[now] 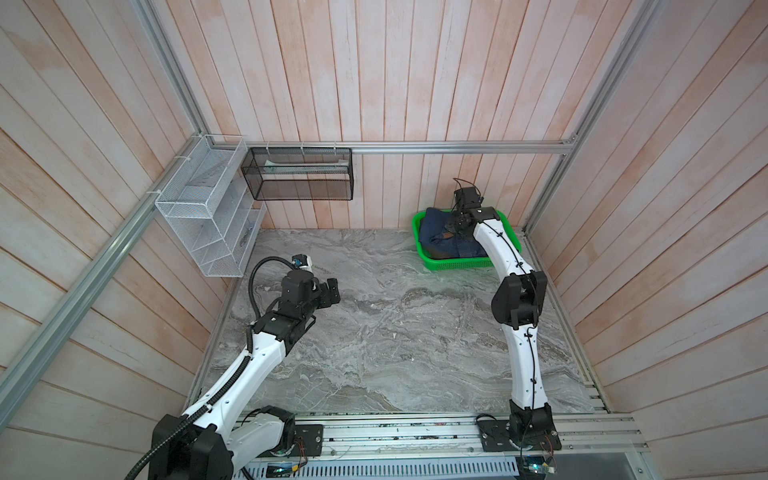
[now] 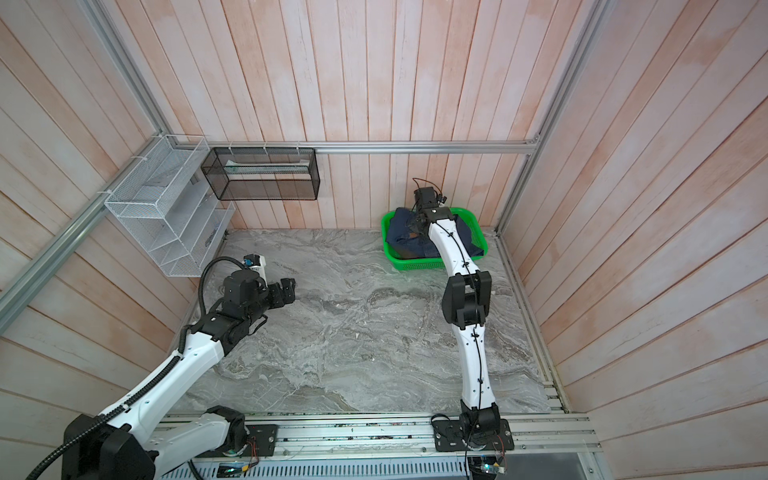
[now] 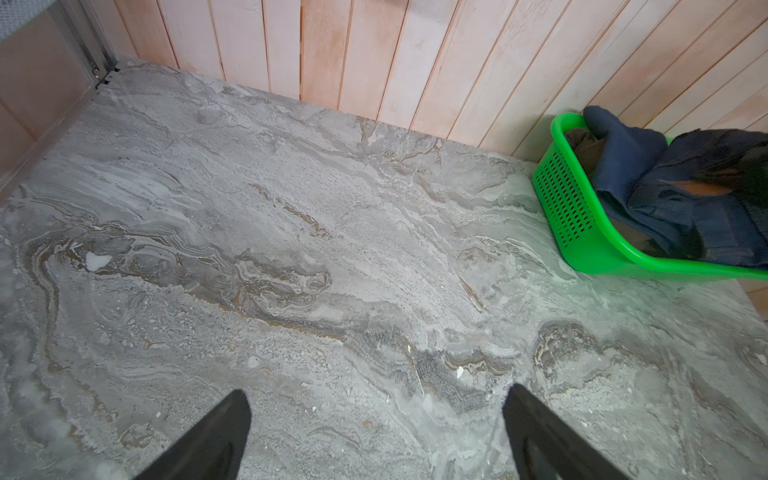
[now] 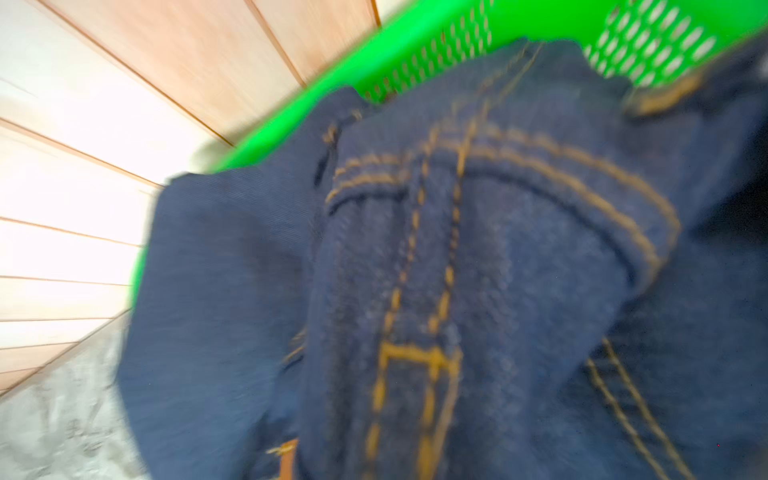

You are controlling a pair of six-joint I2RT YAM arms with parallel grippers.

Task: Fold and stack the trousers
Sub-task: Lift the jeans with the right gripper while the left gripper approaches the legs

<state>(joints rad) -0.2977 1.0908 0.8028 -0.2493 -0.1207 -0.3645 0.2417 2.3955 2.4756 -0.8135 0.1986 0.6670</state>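
Counter [image 1: 374, 332]: grey marble, bare across the middle and front in both top views.

White wire rack [image 1: 199, 216], left wall: tiers look nearly empty. There is one small item on a lower tier, too small to identify.

Black mesh bin [image 1: 299, 174], back wall: a pale flat item lies inside, not identifiable.

Green basket [image 1: 453, 264]: far right corner of the counter, close to the back wall. It holds the trousers [image 1: 436, 232], heaped and unfolded, with denim draped onto the rim. In the left wrist view a brownish cloth [image 3: 579, 139] shows under the denim at one end; I cannot tell what it is.

Trousers, handling (judgement): heavy denim, soft but thick, not slippery. They will drag and hang long when lifted. Seams and waistband are the stiffest parts. Best hold is the waistband by the tan patch [image 1: 446, 237], one corner per hand, so the legs fall straight.

Right hand [image 1: 459, 222]: down in the heap just beside the patch, jaws together. The pinch itself is hidden and the wrist view is blurred and full of denim, so cloth between the jaws is my reading, not confirmed.

Left hand [image 3: 376, 395]: jaws wide apart and empty, above bare counter on the left, well apart from the basket.
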